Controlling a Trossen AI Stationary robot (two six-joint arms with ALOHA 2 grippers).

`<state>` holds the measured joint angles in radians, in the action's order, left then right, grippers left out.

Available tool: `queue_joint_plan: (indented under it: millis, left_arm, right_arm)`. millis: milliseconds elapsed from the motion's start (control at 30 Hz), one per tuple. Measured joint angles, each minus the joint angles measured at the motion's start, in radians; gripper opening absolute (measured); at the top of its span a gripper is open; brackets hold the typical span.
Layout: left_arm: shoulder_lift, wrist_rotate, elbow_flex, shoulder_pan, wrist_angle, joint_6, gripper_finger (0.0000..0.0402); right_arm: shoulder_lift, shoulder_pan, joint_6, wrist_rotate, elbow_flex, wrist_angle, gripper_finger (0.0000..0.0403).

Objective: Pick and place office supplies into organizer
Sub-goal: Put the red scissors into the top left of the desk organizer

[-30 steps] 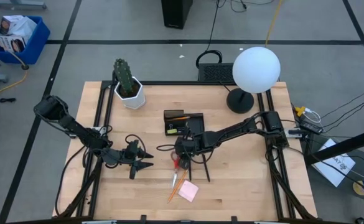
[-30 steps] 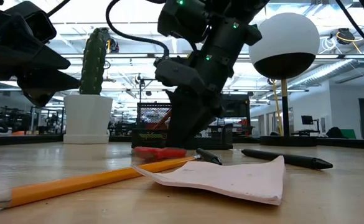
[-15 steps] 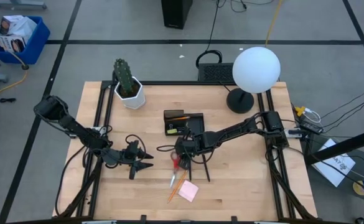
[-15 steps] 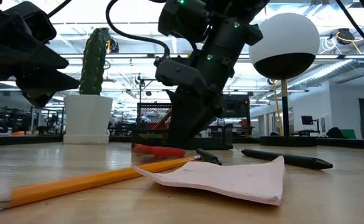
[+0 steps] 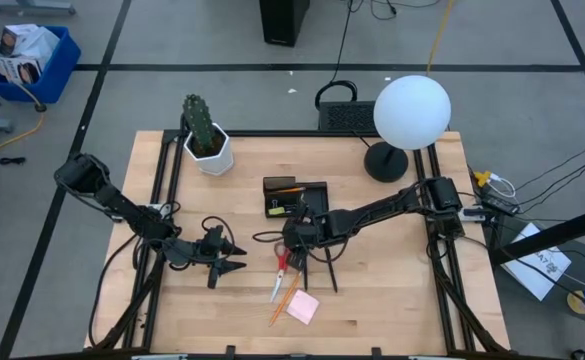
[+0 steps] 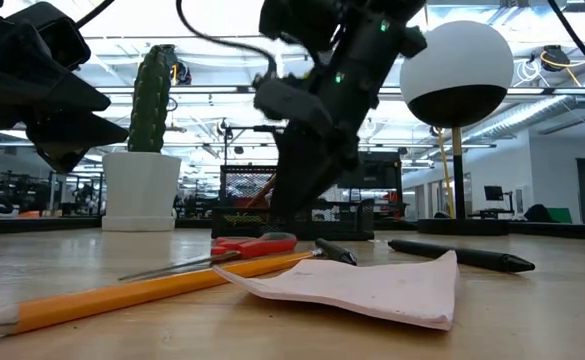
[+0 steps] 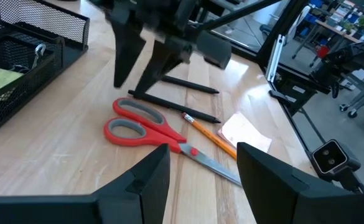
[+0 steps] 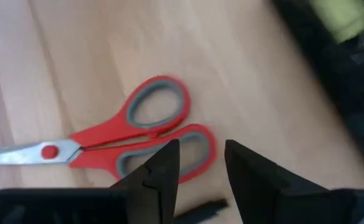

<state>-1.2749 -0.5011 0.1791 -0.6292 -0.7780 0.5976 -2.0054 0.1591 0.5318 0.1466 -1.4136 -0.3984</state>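
Step in hand: you are on the scissors [image 5: 281, 271], with the right end effector [image 8: 197, 171] just above their red handles, between the organizer [image 5: 296, 197] and the pencil [image 5: 284, 299].
Right end effector: its fingers stand spread with a gap between them and nothing in it; in the right wrist view the handle loops lie flat on the counter [image 5: 392, 300] just past the fingertips, so I judge the scissors not held.
Scissors now: flat on the counter, handles toward the organizer, blades pointing toward the front edge and lying beside the pencil; the pink sticky-note pad [image 5: 303, 306] is just past the blade tips.
Other supplies: two black pens [image 5: 329, 268] lie close on the right of the scissors, so the fingers have little room on that side.
Left end effector: yours waits spread and empty [image 5: 228, 257], off to the left of the scissors, facing them.
Next move: line the fingers across a handle or the pivot, lower, pinch, then carry to the organizer.
Change from earlier: the scissors have swung out and slid; their blades now show clear of the arm, and the right end effector has lifted a little.
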Motion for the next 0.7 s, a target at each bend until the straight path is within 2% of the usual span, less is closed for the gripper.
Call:
queue_joint_plan:
  millis: [100, 200, 567, 700]
  left_arm:
    - [0.000, 0.001, 0.000, 0.000, 0.002, 0.000, 0.0189]
    - [0.000, 0.002, 0.000, 0.000, 0.002, 0.000, 0.0189]
    - [0.000, 0.003, 0.000, 0.000, 0.000, 0.000, 0.0188]
    - [0.000, 0.003, 0.000, 0.000, -0.002, -0.013, 0.0189]
  right_arm:
    - [0.010, 0.007, -0.002, 0.055, -0.001, -0.034, 0.0121]
    - [0.006, 0.008, 0.023, 0.060, 0.001, -0.088, 0.0121]
    - [-0.006, 0.026, 0.031, 0.070, -0.002, -0.050, 0.0121]
    - [-0.006, 0.040, 0.036, 0.115, -0.001, -0.042, 0.0121]
